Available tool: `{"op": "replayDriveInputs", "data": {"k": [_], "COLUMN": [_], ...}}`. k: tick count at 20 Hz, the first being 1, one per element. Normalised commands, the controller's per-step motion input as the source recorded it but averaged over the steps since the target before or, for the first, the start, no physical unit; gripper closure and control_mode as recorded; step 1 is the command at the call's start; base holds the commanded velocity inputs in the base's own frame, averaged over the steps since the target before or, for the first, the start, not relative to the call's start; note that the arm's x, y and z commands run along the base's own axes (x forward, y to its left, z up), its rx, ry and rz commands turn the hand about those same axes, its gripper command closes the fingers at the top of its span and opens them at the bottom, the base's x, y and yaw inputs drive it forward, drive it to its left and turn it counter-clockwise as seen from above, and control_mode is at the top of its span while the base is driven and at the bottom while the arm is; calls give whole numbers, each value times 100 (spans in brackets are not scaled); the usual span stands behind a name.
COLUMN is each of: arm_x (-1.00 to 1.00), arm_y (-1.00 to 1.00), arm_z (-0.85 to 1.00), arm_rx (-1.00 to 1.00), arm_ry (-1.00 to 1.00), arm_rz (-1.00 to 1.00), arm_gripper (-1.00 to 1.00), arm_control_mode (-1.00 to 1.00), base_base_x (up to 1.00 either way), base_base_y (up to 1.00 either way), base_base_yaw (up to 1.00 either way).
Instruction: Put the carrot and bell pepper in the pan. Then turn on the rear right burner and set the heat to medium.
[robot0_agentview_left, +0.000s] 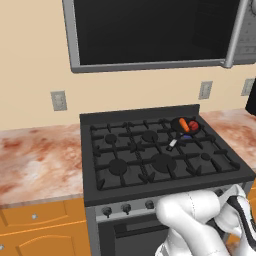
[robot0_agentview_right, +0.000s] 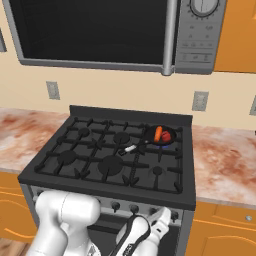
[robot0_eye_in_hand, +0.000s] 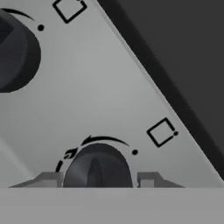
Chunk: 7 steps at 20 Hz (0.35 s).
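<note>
The gripper (robot0_eye_in_hand: 99, 179) sits low at the stove's front control panel (robot0_eye_in_hand: 87, 96), a finger (robot0_eye_in_hand: 46, 179) on each side of a dark control knob (robot0_eye_in_hand: 99, 168), close against it or touching. The jaws are part closed around that knob; whether they truly pinch it cannot be told from the hand view. A curved arrow marking arcs over the knob, and a second knob (robot0_eye_in_hand: 15, 50) sits further along the panel. In the right base view the hand (robot0_agentview_right: 150, 227) reaches up under the front right edge of the stove (robot0_agentview_right: 75, 112).

Up on the cooktop, the pan (robot0_agentview_right: 160, 136) rests on the grate at the rear right corner, over the rear right burner (robot0_agentview_left: 186, 136), with its pale handle (robot0_agentview_right: 130, 148) pointing toward the middle. The carrot (robot0_agentview_right: 158, 133) and the bell pepper (robot0_agentview_right: 166, 136) both lie inside it, side by side and touching.

So the loading half looks done. A small bluish glow at the pan's near edge may be flame, but it is too small to be sure. What remains, by my reading, is the knob work: turning it and settling on medium heat
</note>
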Motion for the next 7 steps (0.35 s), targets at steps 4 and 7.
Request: {"op": "replayDriveInputs", "data": {"k": [4, 7], "arm_x": [-1, -2], "arm_y": [-15, -15], "arm_z": [-14, -14], "arm_rx": [-22, -23], "arm_ry": [0, 0], "arm_rz": [0, 0], "arm_gripper": [100, 100], "arm_control_mode": [-100, -100], "base_base_x": [0, 0], "base_base_y": [0, 0], "base_base_yaw": [0, 0]}}
